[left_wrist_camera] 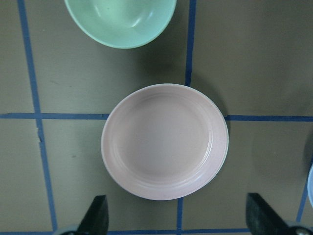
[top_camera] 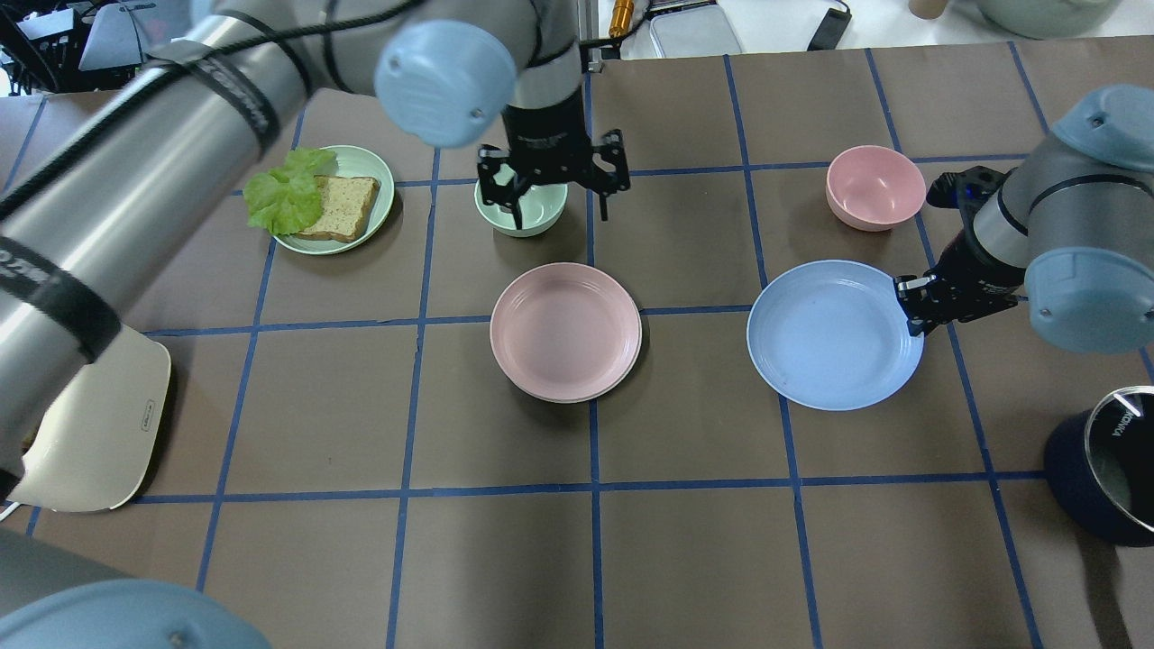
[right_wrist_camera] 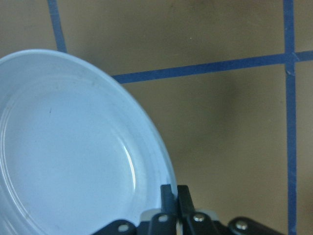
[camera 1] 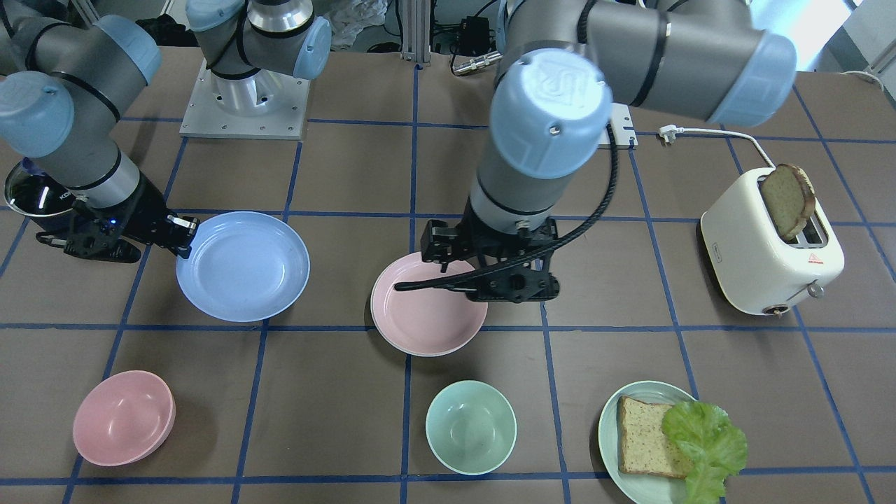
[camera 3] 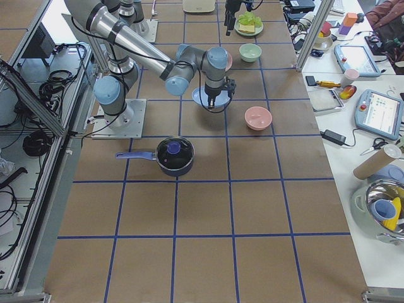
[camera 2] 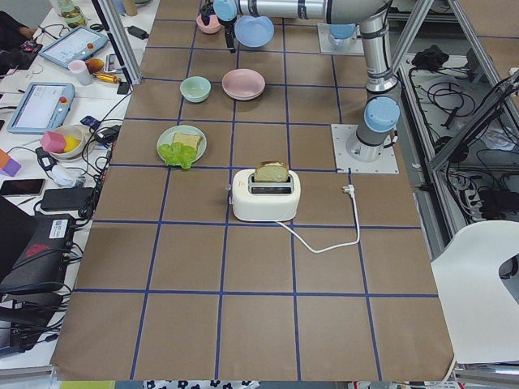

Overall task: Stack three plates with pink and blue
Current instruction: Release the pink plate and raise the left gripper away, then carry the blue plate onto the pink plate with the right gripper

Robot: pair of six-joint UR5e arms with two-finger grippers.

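The pale pink plate (top_camera: 565,331) lies at the table's middle; a pale rim showing under it (left_wrist_camera: 225,152) looks like the cream-white plate. My left gripper (camera 1: 490,271) hangs open and empty high above the pink plate (left_wrist_camera: 164,139), its fingertips (left_wrist_camera: 99,214) at the bottom edge of the left wrist view. The light blue plate (top_camera: 834,333) is to the robot's right. My right gripper (top_camera: 911,302) is shut on its rim (right_wrist_camera: 164,169) and holds the whole plate up clear of the table.
A mint bowl (top_camera: 521,209) and a deeper pink bowl (top_camera: 874,187) stand on the far side. A mint plate (top_camera: 371,164) carries bread and lettuce. A toaster (camera 1: 763,259) with toast stands at the robot's left, and a dark pot (top_camera: 1104,469) at its near right.
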